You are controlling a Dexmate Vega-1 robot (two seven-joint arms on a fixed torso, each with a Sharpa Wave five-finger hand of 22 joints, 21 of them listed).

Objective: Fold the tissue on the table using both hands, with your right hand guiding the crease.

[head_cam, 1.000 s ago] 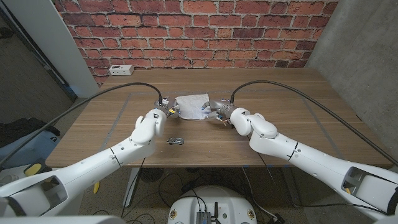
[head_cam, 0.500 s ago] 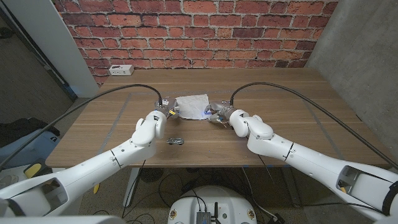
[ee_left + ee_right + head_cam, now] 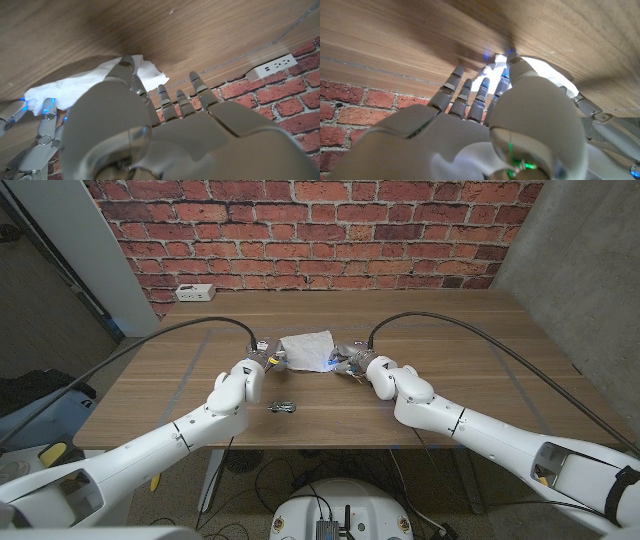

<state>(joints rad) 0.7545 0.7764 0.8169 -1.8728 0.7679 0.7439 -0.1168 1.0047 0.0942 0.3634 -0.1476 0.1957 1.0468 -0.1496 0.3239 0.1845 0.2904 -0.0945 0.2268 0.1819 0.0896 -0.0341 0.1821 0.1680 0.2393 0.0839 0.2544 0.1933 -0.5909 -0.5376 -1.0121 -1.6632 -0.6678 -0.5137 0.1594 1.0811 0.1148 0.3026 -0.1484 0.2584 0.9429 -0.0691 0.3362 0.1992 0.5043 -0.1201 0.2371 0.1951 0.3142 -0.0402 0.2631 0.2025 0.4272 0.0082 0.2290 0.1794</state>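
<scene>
At the middle of the wooden table (image 3: 450, 330) the white tissue (image 3: 308, 349) is lying between my hands. My left hand (image 3: 268, 357) is touching its left edge with fingers loosely spread; my right hand (image 3: 349, 361) is reaching its right edge, blue lights glowing. I cannot tell whether either is pinching it. Bare wood is stretching around; a small dark object (image 3: 282, 406) is lying nearer me. The left wrist view is showing a white power strip (image 3: 271, 67).

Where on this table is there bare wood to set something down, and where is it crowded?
Bare wood runs along the table right of the right hand, and on the far left between the power strip and the left hand. The middle is crowded: both hands flank the tissue, and a small dark object lies nearer the front edge.
</scene>
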